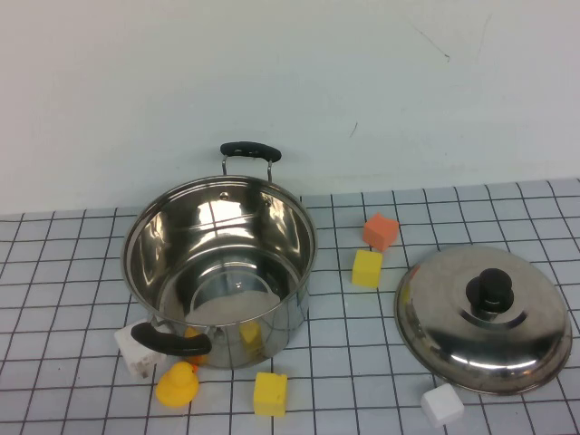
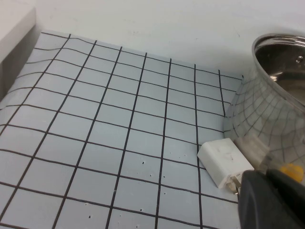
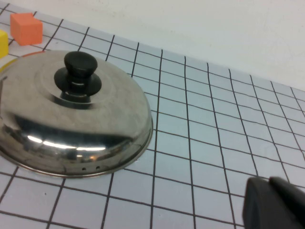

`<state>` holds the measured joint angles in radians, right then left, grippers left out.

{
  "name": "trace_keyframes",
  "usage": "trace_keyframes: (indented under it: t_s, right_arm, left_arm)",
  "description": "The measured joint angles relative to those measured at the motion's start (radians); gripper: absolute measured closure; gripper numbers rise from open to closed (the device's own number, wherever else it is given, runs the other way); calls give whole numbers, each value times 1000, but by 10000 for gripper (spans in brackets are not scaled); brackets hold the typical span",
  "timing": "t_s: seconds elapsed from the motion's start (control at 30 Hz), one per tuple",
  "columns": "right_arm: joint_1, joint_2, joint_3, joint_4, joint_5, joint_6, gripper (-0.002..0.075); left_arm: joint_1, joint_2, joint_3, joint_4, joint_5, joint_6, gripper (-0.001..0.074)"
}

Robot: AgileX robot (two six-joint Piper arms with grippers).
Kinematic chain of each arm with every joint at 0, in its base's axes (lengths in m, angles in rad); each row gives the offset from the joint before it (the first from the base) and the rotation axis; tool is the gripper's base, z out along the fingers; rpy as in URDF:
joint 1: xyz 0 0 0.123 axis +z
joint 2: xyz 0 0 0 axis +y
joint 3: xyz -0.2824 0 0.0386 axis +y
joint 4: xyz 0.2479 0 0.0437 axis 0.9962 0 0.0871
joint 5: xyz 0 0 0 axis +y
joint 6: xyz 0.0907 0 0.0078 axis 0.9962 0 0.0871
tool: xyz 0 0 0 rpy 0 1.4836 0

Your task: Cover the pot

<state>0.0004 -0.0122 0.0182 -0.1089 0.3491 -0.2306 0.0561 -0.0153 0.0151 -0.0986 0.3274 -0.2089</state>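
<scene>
The shiny steel pot [image 1: 220, 272] with two black side handles stands open on the gridded table, left of centre. Its wall also shows in the left wrist view [image 2: 271, 95]. The domed steel lid [image 1: 483, 319] with a black knob [image 1: 490, 292] lies on the table to the pot's right, apart from it. It also shows in the right wrist view [image 3: 71, 119]. Neither arm shows in the high view. My left gripper [image 2: 267, 179] is shut and empty, raised beside the pot's near handle. My right gripper [image 3: 268, 183] is shut and empty, to the side of the lid.
An orange block [image 1: 381, 230] and a yellow block [image 1: 367, 268] lie between pot and lid. A white block [image 1: 441, 404] sits at the lid's front edge. A yellow block [image 1: 270, 394], a yellow duck [image 1: 178, 384] and a white block [image 1: 136, 352] lie by the pot's front.
</scene>
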Motion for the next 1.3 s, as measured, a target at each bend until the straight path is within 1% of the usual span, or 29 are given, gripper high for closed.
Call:
trace_keyframes:
  t_s: [0.9, 0.97, 1.03, 1.13, 1.2, 1.23, 1.3]
  right_arm:
    - [0, 0, 0, -15, 0, 0, 728]
    - [0, 0, 0, 39, -1, 6, 728]
    - [0, 0, 0, 135, -9, 43, 728]
    - [0, 0, 9, 401, -53, 165, 728]
    - [0, 0, 9, 555, -78, 208, 728]
    - [0, 0, 9, 615, -87, 221, 728]
    - [0, 0, 9, 673, -94, 231, 728]
  left_arm:
    - [0, 0, 0, 0, 0, 4, 738]
    - [0, 0, 0, 0, 0, 4, 738]
    - [0, 0, 0, 0, 0, 4, 738]
    - [0, 0, 0, 0, 0, 4, 738]
    - [0, 0, 0, 0, 0, 4, 738]
    - [0, 0, 0, 0, 0, 4, 738]
    - [0, 0, 0, 0, 0, 4, 738]
